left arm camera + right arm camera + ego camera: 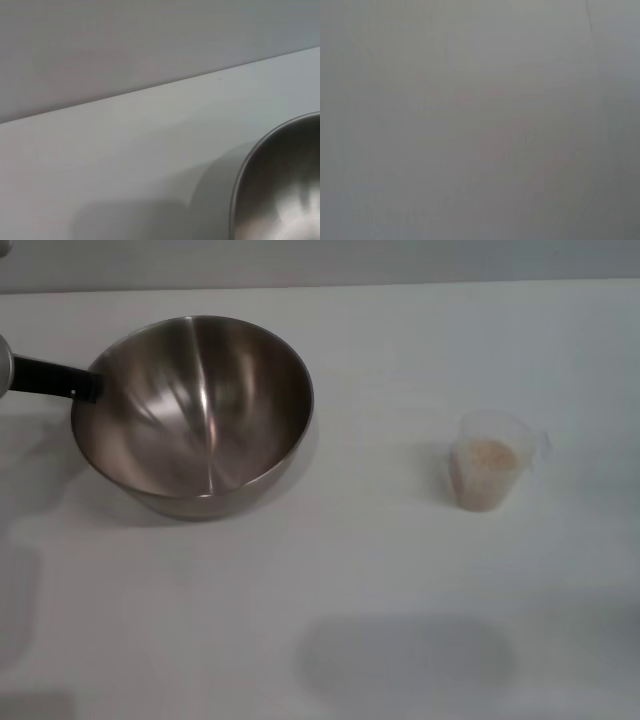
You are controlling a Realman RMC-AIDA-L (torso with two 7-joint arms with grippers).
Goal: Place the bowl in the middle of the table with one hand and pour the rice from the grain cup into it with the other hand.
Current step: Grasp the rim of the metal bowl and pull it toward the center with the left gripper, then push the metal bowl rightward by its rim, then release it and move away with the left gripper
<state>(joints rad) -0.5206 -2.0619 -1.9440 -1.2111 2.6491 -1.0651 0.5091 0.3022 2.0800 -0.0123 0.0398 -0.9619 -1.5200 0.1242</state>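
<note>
Upright grain cup (pixel 490 473), mouth up, well right of bowl (pixel 195 415); left gripper (pixel 88 386) at bowl's rim, grip indiscernible.

Left gripper (pixel 88 385): only a black finger shows at bowl (pixel 195 415) rim, rest cut by head view's left edge; grip state unclear.
Bowl in left wrist view (pixel 280 185): cut by the frame edge, only part of rim and inside visible.
Right wrist view: blank grey, nothing identifiable.
Rice (pixel 487 454): individual grains too small to make out.
</note>
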